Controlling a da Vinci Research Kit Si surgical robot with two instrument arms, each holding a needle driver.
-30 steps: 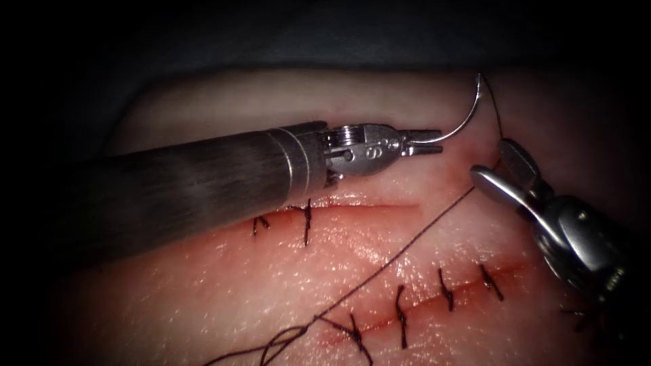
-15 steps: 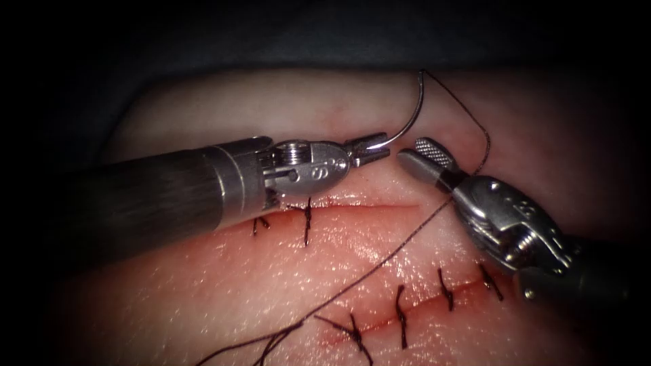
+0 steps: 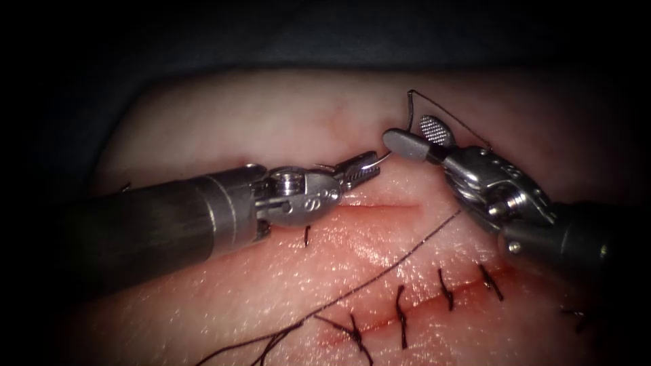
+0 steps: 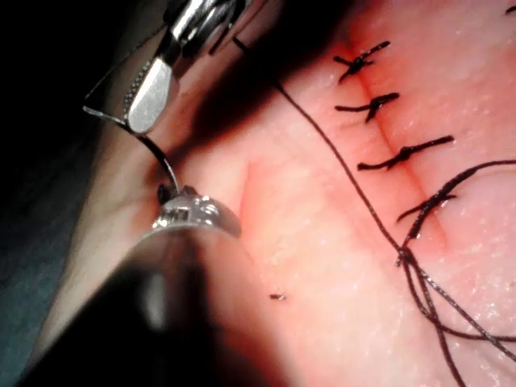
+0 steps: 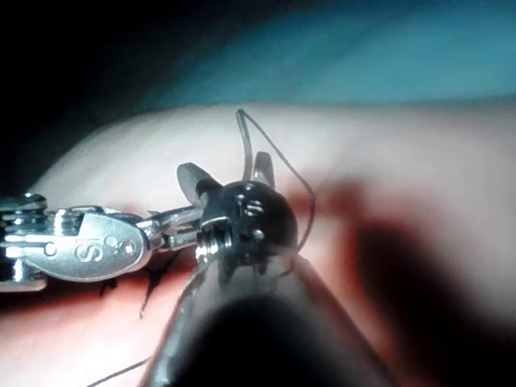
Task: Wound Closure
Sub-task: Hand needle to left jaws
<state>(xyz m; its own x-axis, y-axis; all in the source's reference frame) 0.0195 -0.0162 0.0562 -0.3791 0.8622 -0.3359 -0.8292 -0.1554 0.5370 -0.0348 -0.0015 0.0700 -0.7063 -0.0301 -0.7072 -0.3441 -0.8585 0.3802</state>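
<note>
Left tool [image 3: 366, 167] grips needle [image 3: 409, 125] near its tip; open right tool [image 3: 417, 137] straddles it

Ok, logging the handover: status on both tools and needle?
Left tool shut on needle near its tip. Right tool open around needle's body. Needle clear of tissue.

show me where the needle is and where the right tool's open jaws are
needle [image 3: 409, 114], endoscope view, on its curve between the jaws.
right tool [image 3: 420, 137], endoscope view, midway between its tips.
</note>
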